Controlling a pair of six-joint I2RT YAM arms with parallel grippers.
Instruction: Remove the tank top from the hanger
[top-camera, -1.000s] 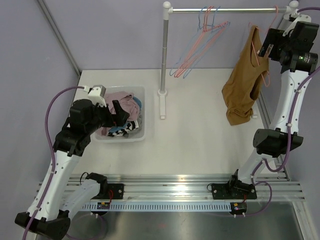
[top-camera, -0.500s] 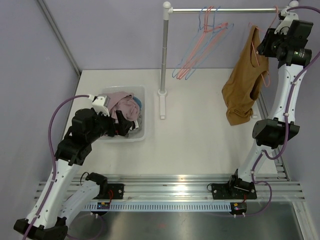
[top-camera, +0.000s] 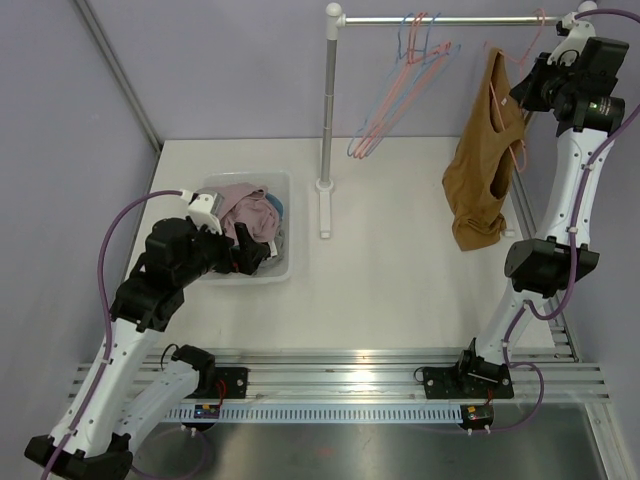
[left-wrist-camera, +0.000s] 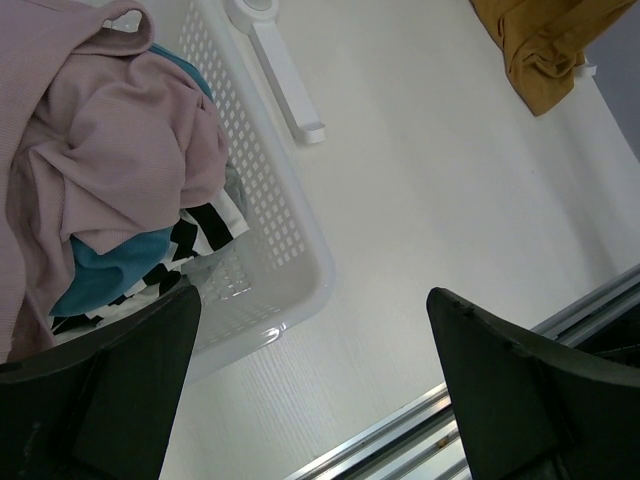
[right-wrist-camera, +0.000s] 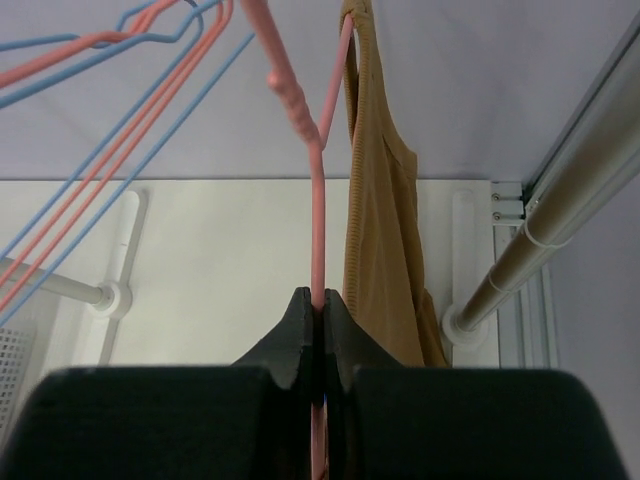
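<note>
Our right end effector (right-wrist-camera: 318, 302) is raised high beside the rail (top-camera: 440, 19), at the far right of the bench (top-camera: 400, 280). Its jaws are pinched closed on a wire of the pink hanger (right-wrist-camera: 318, 200). The brown tank top (top-camera: 482, 170) hangs on that hanger. In the right wrist view one strap sits over the hanger's upper end, and the fabric falls just to the right of the gripped wire. Its lower part bunches low over the bench, but we cannot tell whether it touches.

Our left end effector (left-wrist-camera: 312, 293) has its fingers spread wide and holds nothing. It hovers over the near corner of the white basket (left-wrist-camera: 300, 240), which holds a pink garment (left-wrist-camera: 110, 130) with teal and striped pieces beneath. Empty pink and blue hangers (top-camera: 400, 90) hang on the rail, left of the tank top.
</note>
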